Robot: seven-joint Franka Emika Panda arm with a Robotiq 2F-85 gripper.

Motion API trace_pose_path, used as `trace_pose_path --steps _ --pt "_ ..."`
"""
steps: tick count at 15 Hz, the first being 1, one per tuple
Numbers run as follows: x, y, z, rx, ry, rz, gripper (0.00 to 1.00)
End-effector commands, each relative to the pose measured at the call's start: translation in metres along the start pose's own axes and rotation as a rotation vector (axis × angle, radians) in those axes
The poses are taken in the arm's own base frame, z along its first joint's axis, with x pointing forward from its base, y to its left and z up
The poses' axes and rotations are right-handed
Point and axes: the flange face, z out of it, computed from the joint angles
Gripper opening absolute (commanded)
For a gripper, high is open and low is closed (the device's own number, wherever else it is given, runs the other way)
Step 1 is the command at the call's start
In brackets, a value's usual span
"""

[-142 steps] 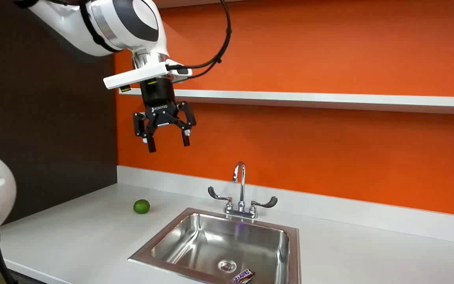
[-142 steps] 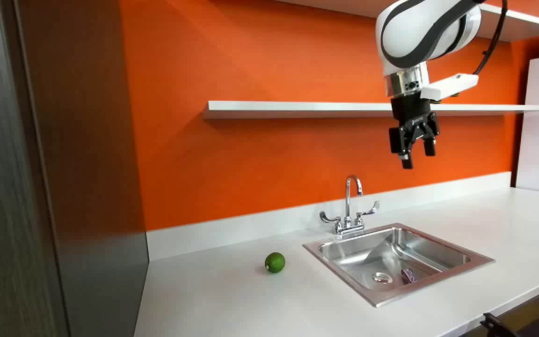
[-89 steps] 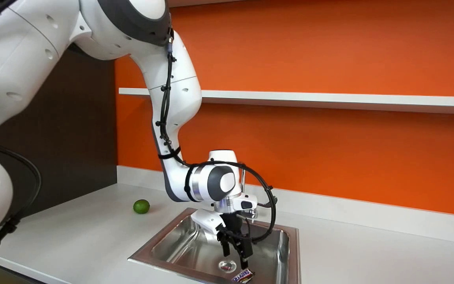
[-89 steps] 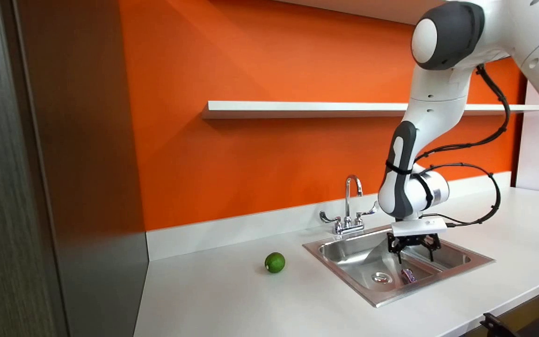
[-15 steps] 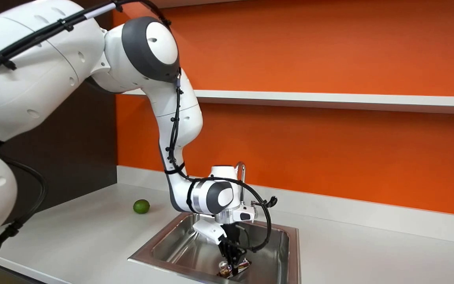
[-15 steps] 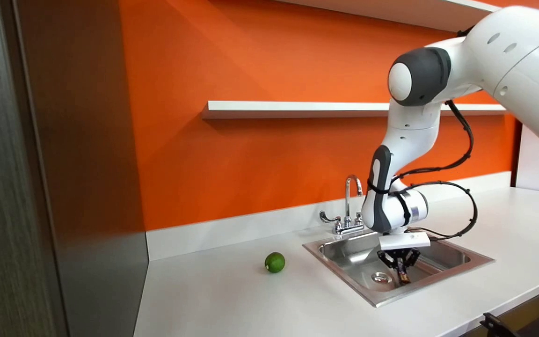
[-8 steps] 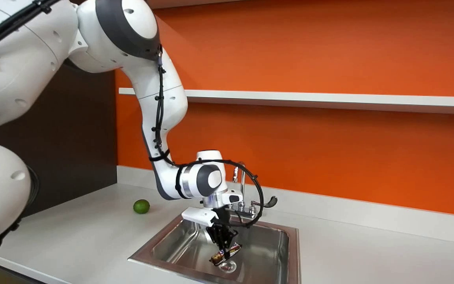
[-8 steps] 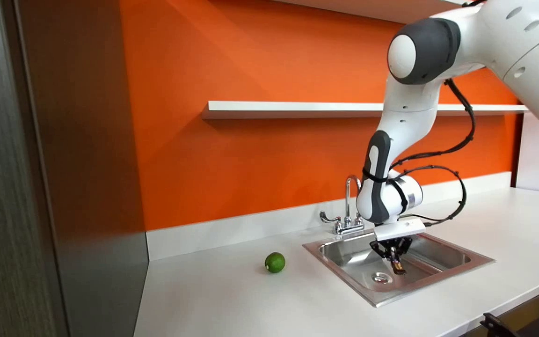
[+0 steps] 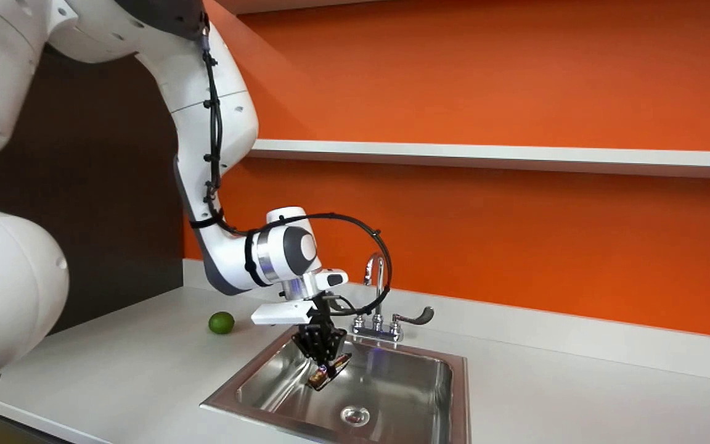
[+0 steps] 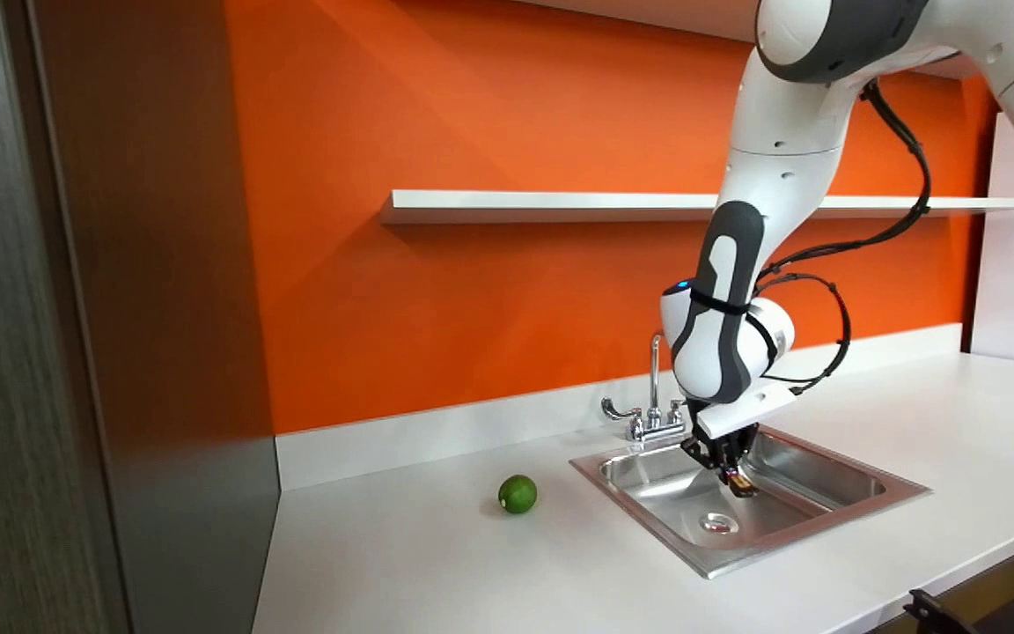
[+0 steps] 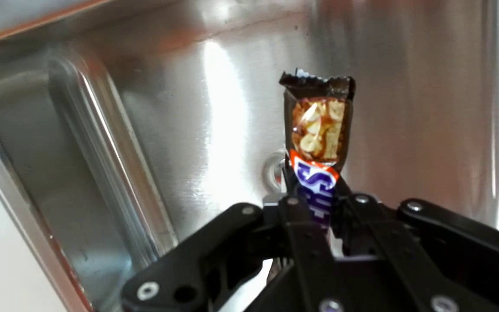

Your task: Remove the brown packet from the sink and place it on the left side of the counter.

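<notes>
The brown packet [image 11: 319, 125] is grasped between the fingers of the gripper [image 11: 316, 188] over the sink [image 9: 460, 401]. In the wrist view its near end is mostly hidden and the drain [image 11: 271, 172] partly covered; room is seen between packet and sink walls.

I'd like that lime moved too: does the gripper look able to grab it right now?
Probably not: the gripper is clamped on the Snickers bar, though the lime lies uncovered on the counter.

Packet [image 11: 319, 125]: dark brown (golden nut picture, purple-and-white lettering). Fingers [image 11: 297, 221]: black. Counter [image 10: 437, 563]: white. Wall [image 10: 472, 132]: orange. Lime [image 10: 517, 494]: green.
</notes>
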Motion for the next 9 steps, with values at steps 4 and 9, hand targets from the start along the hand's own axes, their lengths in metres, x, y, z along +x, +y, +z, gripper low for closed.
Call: trace_pose_path --steps 4,9 --pt "-0.026 -0.03 -0.058 -0.042 0.087 -0.177 0.04" --pt "-0.037 -0.066 -0.085 -0.042 0.162 -0.346 0.04"
